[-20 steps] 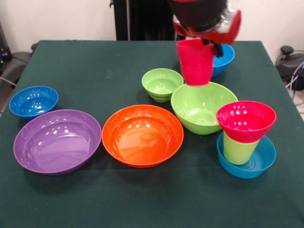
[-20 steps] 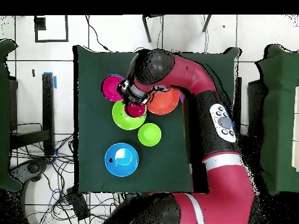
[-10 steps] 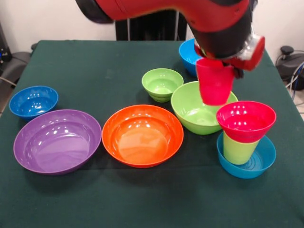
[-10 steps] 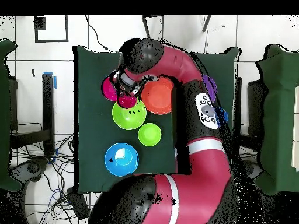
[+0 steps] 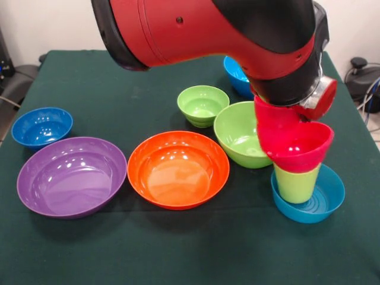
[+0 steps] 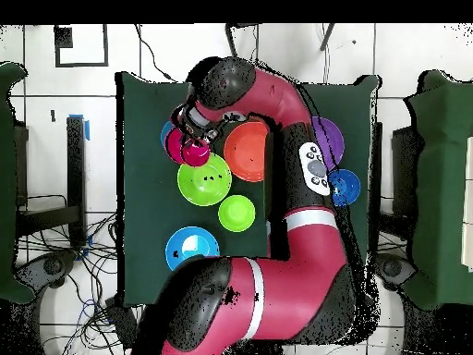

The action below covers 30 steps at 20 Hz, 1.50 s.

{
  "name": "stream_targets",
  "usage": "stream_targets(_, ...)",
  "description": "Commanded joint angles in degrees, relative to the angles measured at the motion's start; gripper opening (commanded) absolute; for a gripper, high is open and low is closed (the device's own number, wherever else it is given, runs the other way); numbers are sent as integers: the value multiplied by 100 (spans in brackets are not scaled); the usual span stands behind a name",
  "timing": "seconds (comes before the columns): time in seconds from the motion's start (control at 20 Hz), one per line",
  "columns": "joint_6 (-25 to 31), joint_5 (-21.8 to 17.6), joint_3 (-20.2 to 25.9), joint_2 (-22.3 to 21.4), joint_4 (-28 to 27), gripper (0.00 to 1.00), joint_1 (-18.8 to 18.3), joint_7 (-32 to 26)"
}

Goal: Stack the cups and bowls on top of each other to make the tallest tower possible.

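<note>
Cups [image 5: 297, 183]: two, bowls [image 5: 178, 168]: eight, one arm [image 5: 225, 35]

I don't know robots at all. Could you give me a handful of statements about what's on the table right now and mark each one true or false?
1. The lime-green tumbler stands inside the teal-blue bowl. True.
2. The red tumbler is standing on the table by itself. False: it hangs under the arm, at the rim of the red bowl.
3. The red bowl sits on top of the lime-green tumbler. True.
4. The purple bowl is stacked inside the orange bowl. False: they sit side by side on the table.
5. The small ribbed green bowl holds a cup. False: it is empty.
</note>
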Motion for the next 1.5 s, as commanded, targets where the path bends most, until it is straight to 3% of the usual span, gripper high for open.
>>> stream_targets(0.05,359,295,-142,-36,-51,0,205,1358)
stream_targets(0.5,208,515,-294,-290,396,0,292,1260)
stream_targets(1.25,400,507,-455,100,-227,0,340,989)
stream_targets(1.5,123,660,-432,20,13,0,434,1132)
